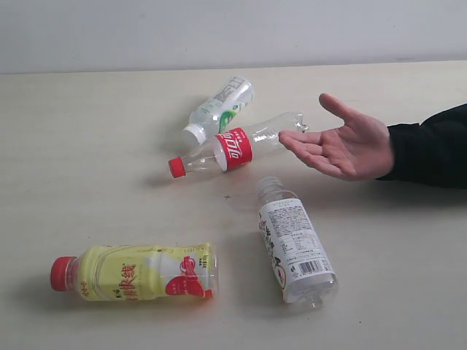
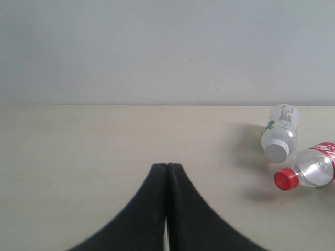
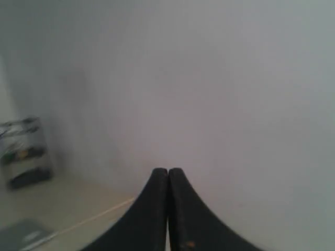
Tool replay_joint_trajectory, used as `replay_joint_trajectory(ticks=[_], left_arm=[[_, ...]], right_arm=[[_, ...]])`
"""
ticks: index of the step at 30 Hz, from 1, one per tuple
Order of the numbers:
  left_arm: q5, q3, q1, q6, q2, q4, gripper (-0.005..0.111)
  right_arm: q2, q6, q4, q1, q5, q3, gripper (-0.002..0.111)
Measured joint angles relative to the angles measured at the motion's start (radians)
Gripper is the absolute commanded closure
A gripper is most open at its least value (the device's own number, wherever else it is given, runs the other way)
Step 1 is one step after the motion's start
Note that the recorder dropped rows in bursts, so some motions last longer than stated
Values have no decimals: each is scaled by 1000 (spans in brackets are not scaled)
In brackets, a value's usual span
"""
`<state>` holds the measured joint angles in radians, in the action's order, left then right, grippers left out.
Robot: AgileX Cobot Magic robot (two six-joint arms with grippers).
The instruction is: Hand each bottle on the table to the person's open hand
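All four bottles lie on their sides on the table [image 1: 87, 146]. The green-white labelled bottle [image 1: 219, 109] lies nearest the far edge, its white cap just beside the clear red-labelled bottle [image 1: 233, 148]. That bottle's base comes up against the fingertips of the person's open hand [image 1: 343, 142], though I cannot tell whether they touch. The hand reaches in palm up from the right edge. The white barcode-labelled bottle [image 1: 295, 248] lies towards the near edge, right of the middle. The yellow-labelled bottle [image 1: 135, 272] lies towards the near-left corner, with its red cap pointing at the left edge.

The left gripper [image 2: 167, 165] has its fingers pressed together and holds nothing. It hangs over bare tabletop, well apart from the two far bottles. The right gripper [image 3: 168, 170] is likewise pressed together and empty. It faces a pale wall, with no bottle in its view.

The two clear bottles look empty, so they are probably very light. Their thin walls would dent under a hard squeeze. The smooth round bodies may roll or slide away as the fingers meet them. The labelled middle of each body is likely the best hold, taken across the width with the fingers either side of the roll line. There the wall is straight and the film gives some grip. The tapering neck would tend to slip out. The yellow sleeve hides its contents, so that bottle may be heavier.
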<state>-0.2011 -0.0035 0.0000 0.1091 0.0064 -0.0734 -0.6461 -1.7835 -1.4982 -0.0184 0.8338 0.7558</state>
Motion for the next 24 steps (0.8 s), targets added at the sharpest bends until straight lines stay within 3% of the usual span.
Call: replay_joint_trajectory(ticks=[4, 12, 17, 24], left_arm=[[0, 0, 0, 0, 0, 0, 107], [0, 0, 0, 0, 0, 0, 107], [0, 0, 0, 0, 0, 0, 107], [0, 0, 0, 0, 0, 0, 107]], right_arm=[[-189, -45, -133, 0, 306, 146, 108], [-359, -71, -247, 53, 367, 226, 108], [-342, 213, -255, 110, 204, 228, 108], [-253, 467, -256, 123, -281, 228, 105]])
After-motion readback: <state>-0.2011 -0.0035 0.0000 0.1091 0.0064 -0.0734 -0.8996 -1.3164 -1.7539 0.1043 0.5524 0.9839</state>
